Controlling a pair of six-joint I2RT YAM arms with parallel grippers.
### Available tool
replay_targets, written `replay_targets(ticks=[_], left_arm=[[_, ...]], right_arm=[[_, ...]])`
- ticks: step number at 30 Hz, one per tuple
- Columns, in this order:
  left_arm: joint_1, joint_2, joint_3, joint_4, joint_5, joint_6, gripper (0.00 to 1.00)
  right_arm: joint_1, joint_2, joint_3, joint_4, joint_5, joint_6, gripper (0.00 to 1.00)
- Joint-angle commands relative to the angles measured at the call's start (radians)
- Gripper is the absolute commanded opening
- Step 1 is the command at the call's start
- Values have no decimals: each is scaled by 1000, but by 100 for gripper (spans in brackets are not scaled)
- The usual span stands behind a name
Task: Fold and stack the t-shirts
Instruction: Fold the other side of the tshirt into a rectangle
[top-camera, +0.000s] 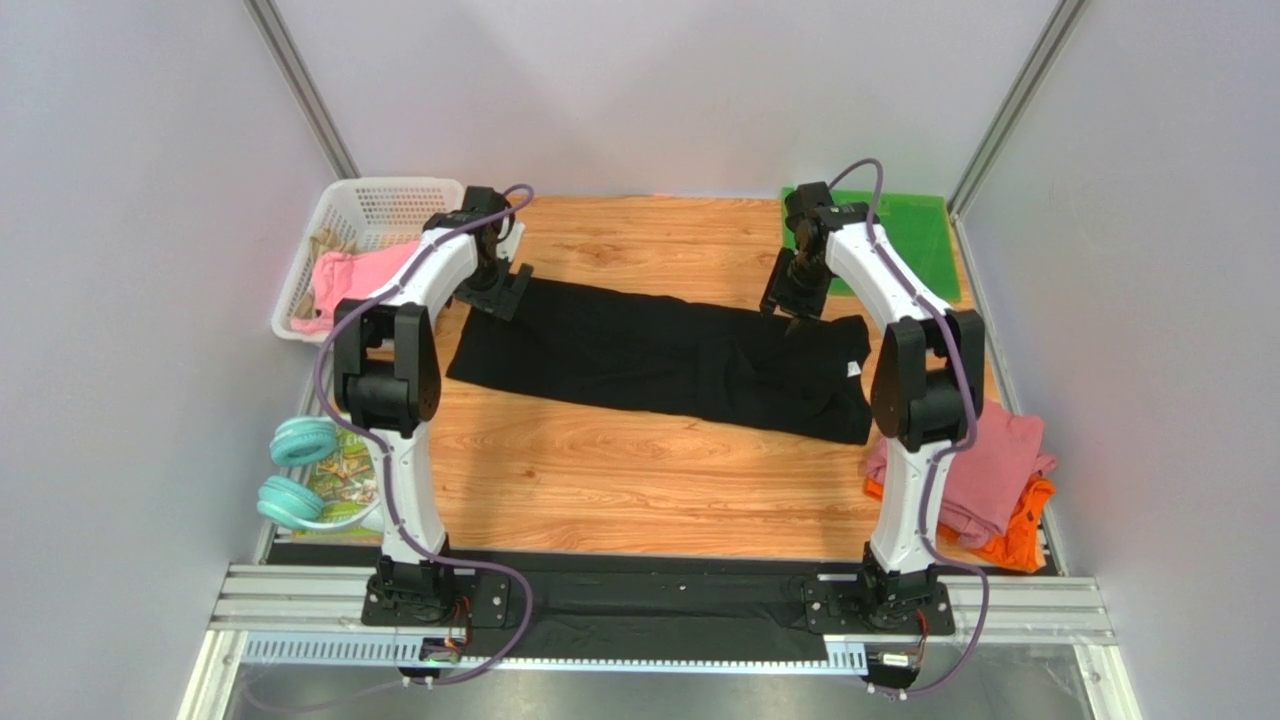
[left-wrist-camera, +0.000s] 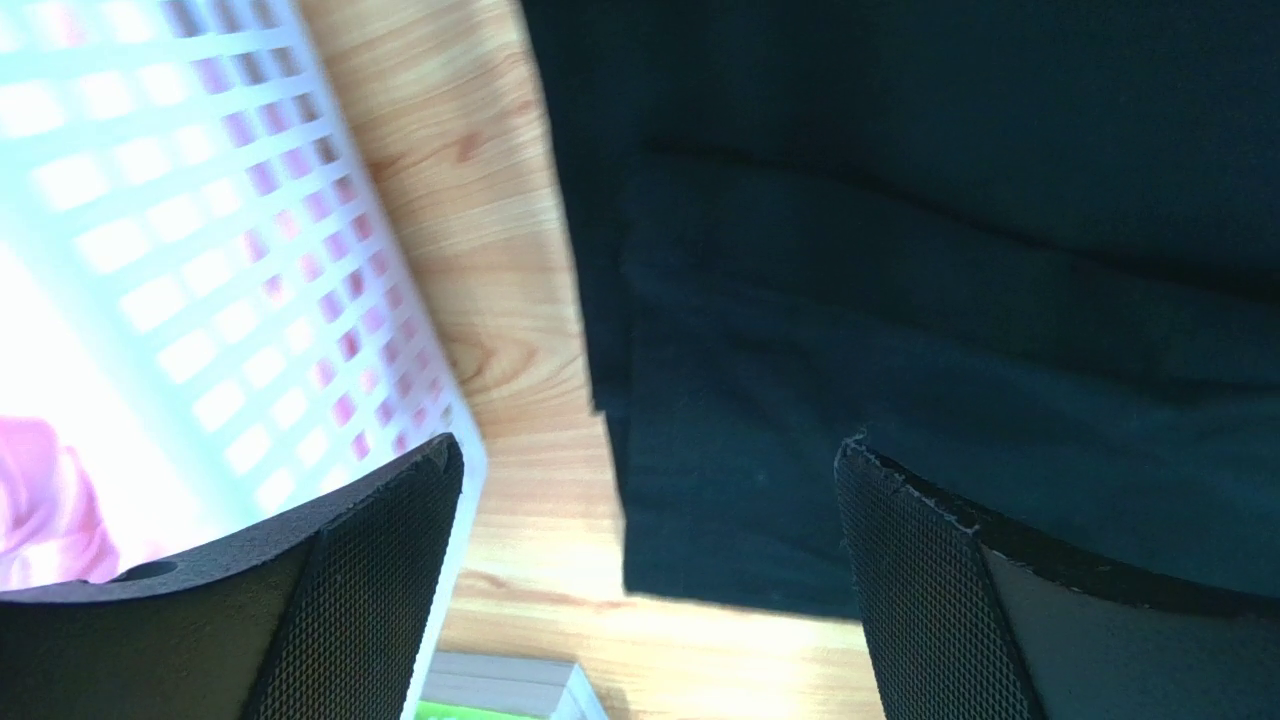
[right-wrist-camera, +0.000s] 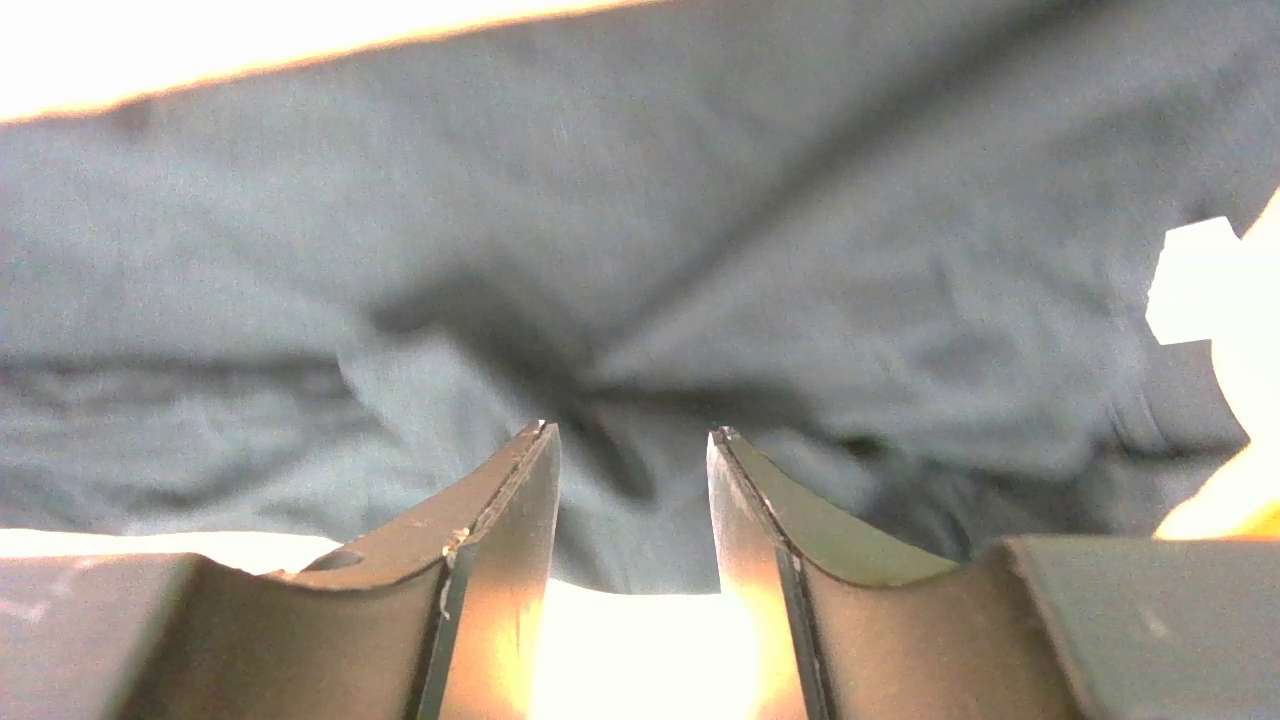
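The black t-shirt (top-camera: 661, 357) lies across the middle of the table, folded into a long band, its right end bunched. My left gripper (top-camera: 501, 288) hovers over its far left corner. In the left wrist view the left gripper (left-wrist-camera: 646, 450) stands wide open, with only the black cloth (left-wrist-camera: 902, 300) and wood between its fingers. My right gripper (top-camera: 792, 293) is over the band's far right edge. The right wrist view shows the right gripper (right-wrist-camera: 631, 435) partly open just above the cloth (right-wrist-camera: 601, 225), holding nothing. A pink t-shirt (top-camera: 992, 465) lies on an orange one (top-camera: 1029, 537) at the right edge.
At the back left stands a white basket (top-camera: 376, 203), seen close in the left wrist view (left-wrist-camera: 226, 225), with pink cloth (top-camera: 353, 278) inside. A green mat (top-camera: 917, 225) lies at the back right. Teal headphones (top-camera: 298, 468) rest near the left edge.
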Motion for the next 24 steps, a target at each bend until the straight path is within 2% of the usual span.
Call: replay_targets(ticks=[1,6,10,13,17,24], left_arm=[[23,-159,-54,4,-12,16,100],[-93,-242,-150,1,151,12,100],[-158,-216,-213,31,330,29,100],[-176,-158,-200,50,392,58,100],[-178,-75,-154,54,403,81,99],[-178,-35,-128,45,369,85,99]], right_arm=[[2,-207,-103,5,3,-4,45],[64,-368,-337,55,-51,-2,41],[117,-469,-500,78,-36,26,40],[121,-508,-589,117,-42,56,40],[118,-499,-635,135,-20,66,40],[108,-438,-636,173,33,67,40]])
